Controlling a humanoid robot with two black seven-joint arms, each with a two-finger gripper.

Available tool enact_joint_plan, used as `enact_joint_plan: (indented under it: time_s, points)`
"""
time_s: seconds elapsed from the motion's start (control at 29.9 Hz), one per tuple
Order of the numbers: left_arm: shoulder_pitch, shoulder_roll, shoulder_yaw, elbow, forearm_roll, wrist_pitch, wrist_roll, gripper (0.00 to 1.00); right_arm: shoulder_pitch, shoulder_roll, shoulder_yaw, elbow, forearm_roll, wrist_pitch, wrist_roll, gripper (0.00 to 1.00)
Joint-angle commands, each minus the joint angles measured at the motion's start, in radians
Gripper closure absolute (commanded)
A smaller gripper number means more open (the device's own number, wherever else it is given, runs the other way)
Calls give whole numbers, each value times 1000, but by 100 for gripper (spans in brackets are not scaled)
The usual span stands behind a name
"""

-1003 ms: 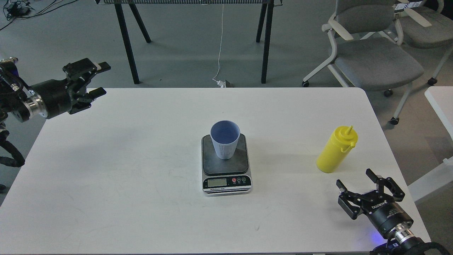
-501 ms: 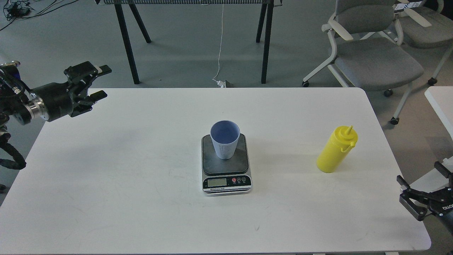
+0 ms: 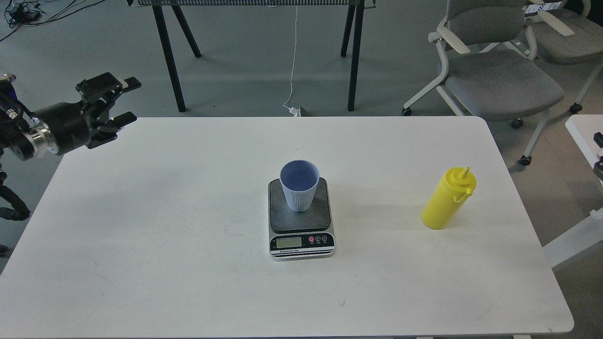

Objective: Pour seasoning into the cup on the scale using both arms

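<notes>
The yellow seasoning bottle [image 3: 446, 199] stands upright on the right side of the white table [image 3: 188, 197], with nothing touching it. The light blue cup [image 3: 299, 185] stands upright on the dark platform of the scale [image 3: 301, 238] at the table's middle. My left gripper [image 3: 127, 101] is open and empty above the table's far left corner, far from the cup. Of my right gripper only two small dark bits [image 3: 599, 140] show at the right edge of the view, well right of the bottle.
Grey wheeled chairs [image 3: 499, 80] stand beyond the table's far right corner. Black legs of another table [image 3: 169, 56] stand behind. A second white table [image 3: 586, 136] edge is at the right. A white cable [image 3: 293, 70] runs down to the floor.
My right arm has pulled away from the table's front right corner, rightward and up, almost out of view. My left gripper has drawn back slightly to the left. The bottle, cup and scale have not moved.
</notes>
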Motion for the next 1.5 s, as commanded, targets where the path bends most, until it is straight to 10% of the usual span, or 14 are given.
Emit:
enact_joint_plan:
  time_s: [0.0,0.8,1.47]
  points:
    - [1,-5,-16,0,-3,0,0,1,160,1,-98,-3,-68,0,1,2]
    - [30,-49,-27,-6,-36,0,0,1,723,226,-669,-293,-211,0,1,2]
    - [32,-69,-123,-5,-35,0,0,1,766,361,-718,-388,-330,0,3,2]
